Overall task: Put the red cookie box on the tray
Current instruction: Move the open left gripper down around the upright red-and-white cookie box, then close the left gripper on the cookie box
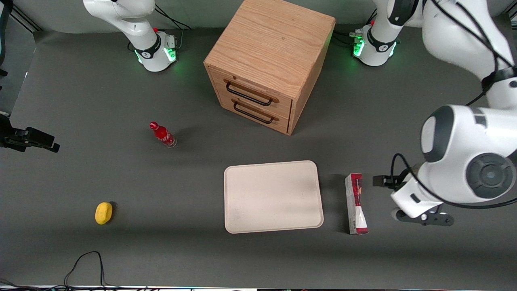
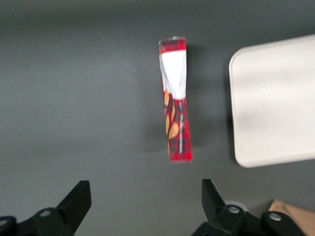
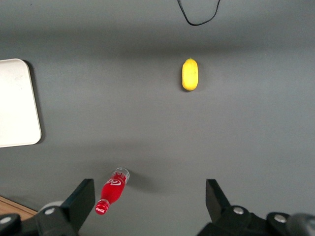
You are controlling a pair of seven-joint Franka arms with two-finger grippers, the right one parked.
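Note:
The red cookie box lies on the dark table close beside the cream-white tray, on the side toward the working arm's end, its white end nearer the front camera. It also shows in the left wrist view, next to the tray's rim. The tray has nothing on it. My left gripper is open and empty. It hangs above bare table, apart from the box. In the front view the gripper's hand sits beside the box, toward the working arm's end.
A wooden two-drawer cabinet stands farther from the front camera than the tray. A small red bottle and a yellow fruit-like object lie toward the parked arm's end. A black cable loops at the near edge.

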